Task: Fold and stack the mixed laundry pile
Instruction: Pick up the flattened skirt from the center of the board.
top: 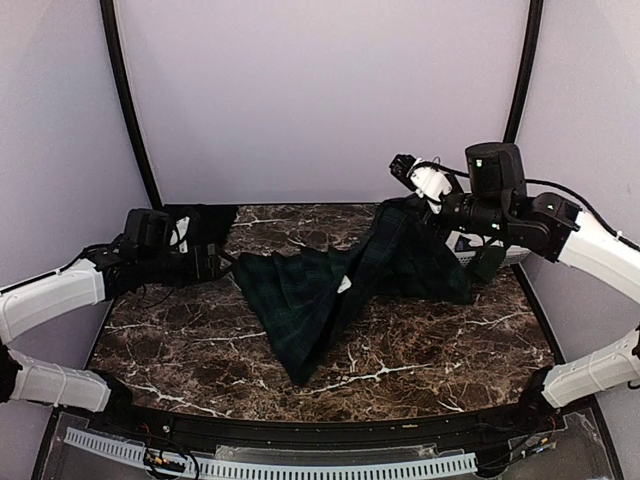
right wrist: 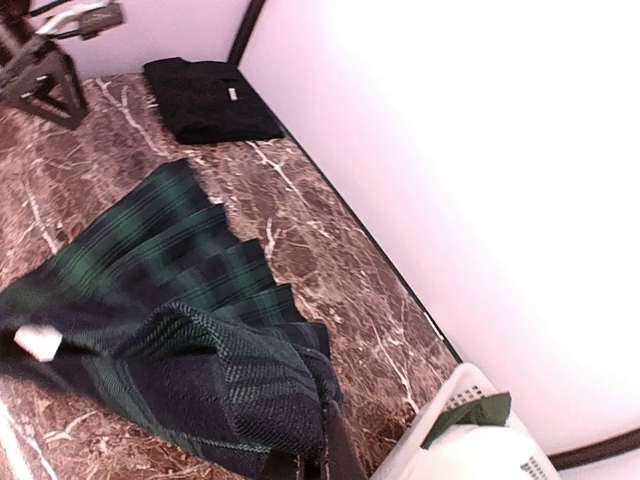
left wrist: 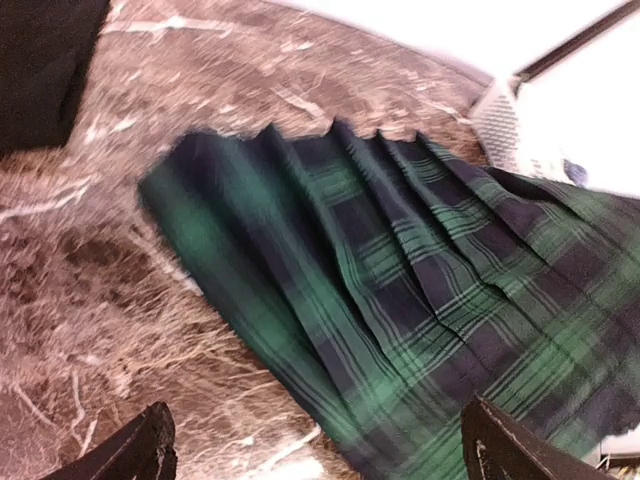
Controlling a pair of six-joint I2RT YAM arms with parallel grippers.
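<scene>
Right gripper: jaws clamped on a bunched edge of the tartan pleated skirt, holding that end raised off the marble table toward 2 o'clock in the top view. The rest of the skirt drapes down and lies across the centre, its tip pointing to 6 o'clock. Left gripper: fingers apart with nothing between them, hovering just beside the skirt's 9 o'clock corner. A squared-up black cloth lies at 10 o'clock, and the white slatted basket stands at 3 o'clock. Assessment: the step in hand appears to be spreading the skirt flat. Recommended: the left gripper pinches the free corner at its edge, both arms draw apart until the pleats lie parallel, then lower evenly, clear of black cloth and basket.
</scene>
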